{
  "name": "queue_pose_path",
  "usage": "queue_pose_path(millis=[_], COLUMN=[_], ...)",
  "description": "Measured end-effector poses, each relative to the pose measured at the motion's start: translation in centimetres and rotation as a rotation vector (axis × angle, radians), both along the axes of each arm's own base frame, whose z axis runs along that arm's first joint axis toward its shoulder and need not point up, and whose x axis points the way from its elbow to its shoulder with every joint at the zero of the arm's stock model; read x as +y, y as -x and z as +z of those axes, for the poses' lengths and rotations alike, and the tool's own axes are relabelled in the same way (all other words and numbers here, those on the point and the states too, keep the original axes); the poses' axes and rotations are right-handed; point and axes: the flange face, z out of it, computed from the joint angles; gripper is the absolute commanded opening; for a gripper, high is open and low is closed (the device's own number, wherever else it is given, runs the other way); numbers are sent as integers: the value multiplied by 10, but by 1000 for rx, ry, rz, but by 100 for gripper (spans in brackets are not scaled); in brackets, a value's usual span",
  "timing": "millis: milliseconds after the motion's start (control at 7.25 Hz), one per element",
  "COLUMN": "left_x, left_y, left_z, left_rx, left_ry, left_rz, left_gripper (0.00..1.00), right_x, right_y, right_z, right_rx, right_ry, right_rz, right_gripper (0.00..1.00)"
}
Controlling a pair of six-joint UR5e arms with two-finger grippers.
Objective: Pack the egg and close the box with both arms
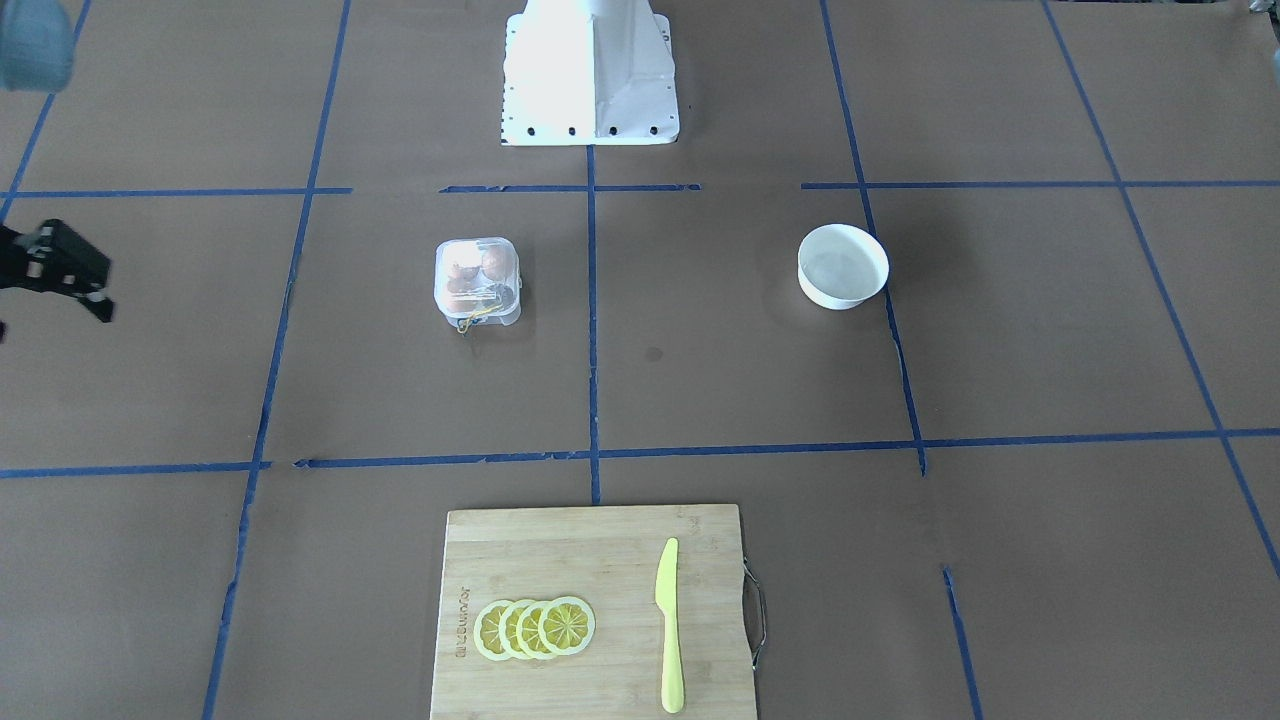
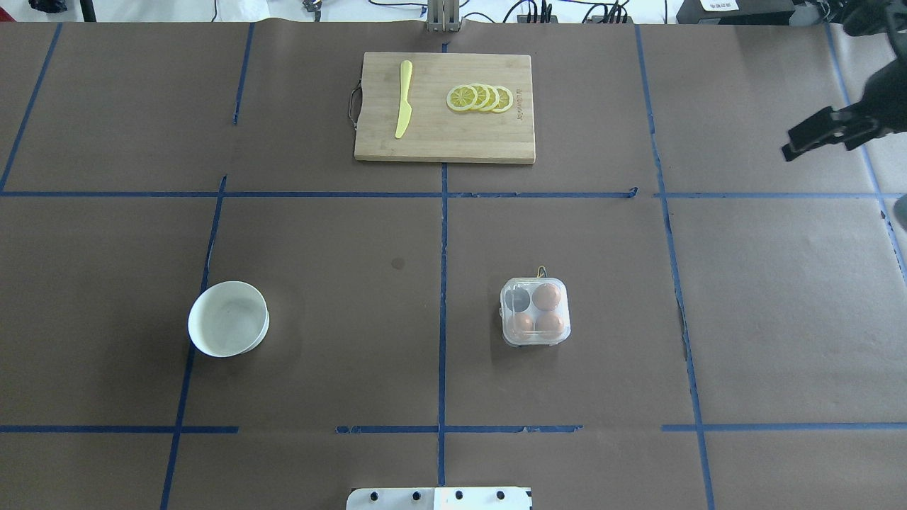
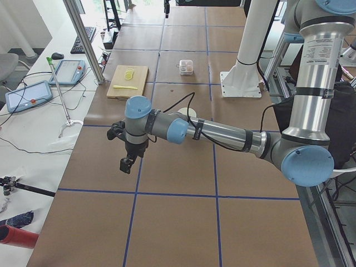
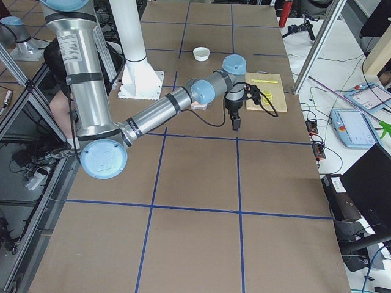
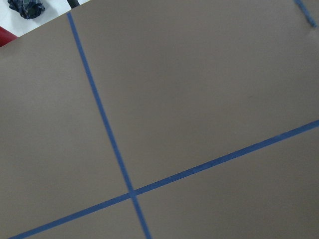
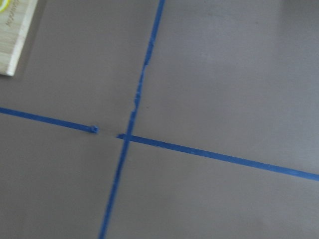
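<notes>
The box [image 2: 535, 312] is a small clear egg carton lying on the brown table with its lid down; it also shows in the front view [image 1: 477, 283]. Three brown eggs [image 2: 546, 297] sit in its cups and one cup is bare. A yellow cord [image 1: 478, 316] hangs at one edge. My right gripper [image 1: 52, 320] hangs above the table far from the box, at the overhead view's right edge [image 2: 815, 142]; its fingers look apart and hold nothing. My left gripper [image 3: 125, 165] shows only in the left side view, above bare table; I cannot tell whether it is open.
A white round bowl [image 2: 228, 319] stands empty to the left of the box. A wooden cutting board [image 2: 445, 145] at the far side holds a yellow knife [image 2: 404, 99] and several lemon slices [image 2: 480, 98]. Blue tape lines cross the brown table.
</notes>
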Motion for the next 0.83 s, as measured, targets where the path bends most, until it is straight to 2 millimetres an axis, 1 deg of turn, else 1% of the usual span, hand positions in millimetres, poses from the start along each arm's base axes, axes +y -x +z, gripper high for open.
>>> queue_pose_path(millis=[138, 276, 414, 552, 828], left_x=[7, 12, 16, 18, 24], left_y=[11, 15, 16, 16, 17], left_z=[22, 40, 56, 66, 77], left_rx=[20, 28, 28, 30, 34], left_ry=[26, 50, 72, 91, 122], left_rz=[2, -1, -1, -2, -7], left_gripper=[100, 100, 100, 100, 100], right_x=[14, 35, 53, 63, 72], right_y=[-53, -93, -113, -122, -139], right_z=[47, 90, 124, 154, 190], right_rx=[47, 82, 100, 106, 55], right_ry=[-11, -3, 27, 72, 151], right_rz=[-48, -81, -96, -101, -74], right_gripper=[100, 100, 100, 100, 100])
